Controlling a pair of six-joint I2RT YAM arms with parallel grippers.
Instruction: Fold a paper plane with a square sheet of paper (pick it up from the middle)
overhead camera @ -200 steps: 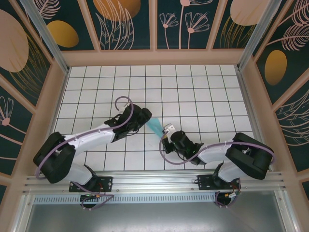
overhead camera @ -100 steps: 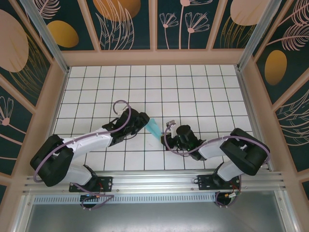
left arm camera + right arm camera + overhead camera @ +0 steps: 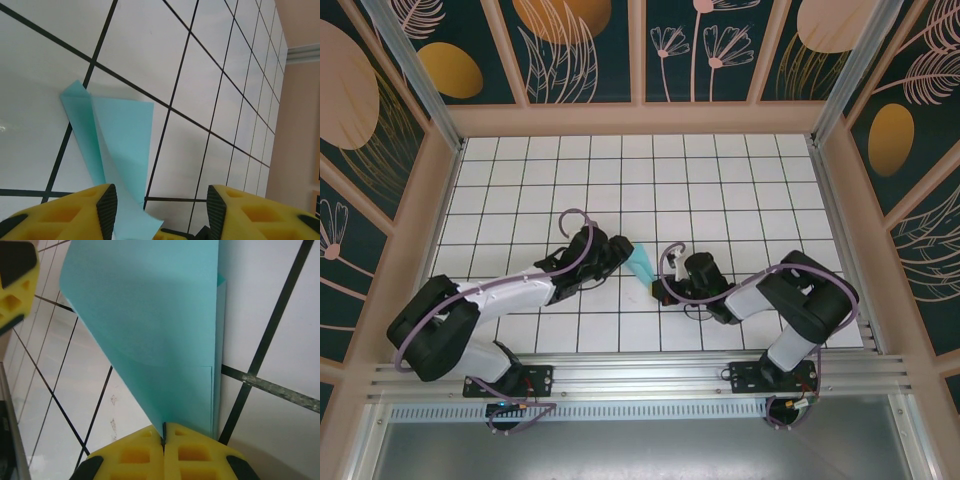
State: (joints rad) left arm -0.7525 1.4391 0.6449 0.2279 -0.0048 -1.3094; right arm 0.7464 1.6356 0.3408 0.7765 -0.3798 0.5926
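Right gripper (image 3: 163, 434) pressed together, pinching the folded paper (image 3: 150, 315) by its narrow end. Left gripper (image 3: 162, 207) is spread (roughly halfway), with the paper's other end out beyond its fingertips. Paper lies mid-table (image 3: 720, 180).

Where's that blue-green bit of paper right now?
In the top view the turquoise paper is over the tiled table's near middle, between the two arms, its end pinched in the right end effector.

Paper (image 3: 150, 340) top cropped; lower tip hidden inside right end effector (image 3: 164, 432).
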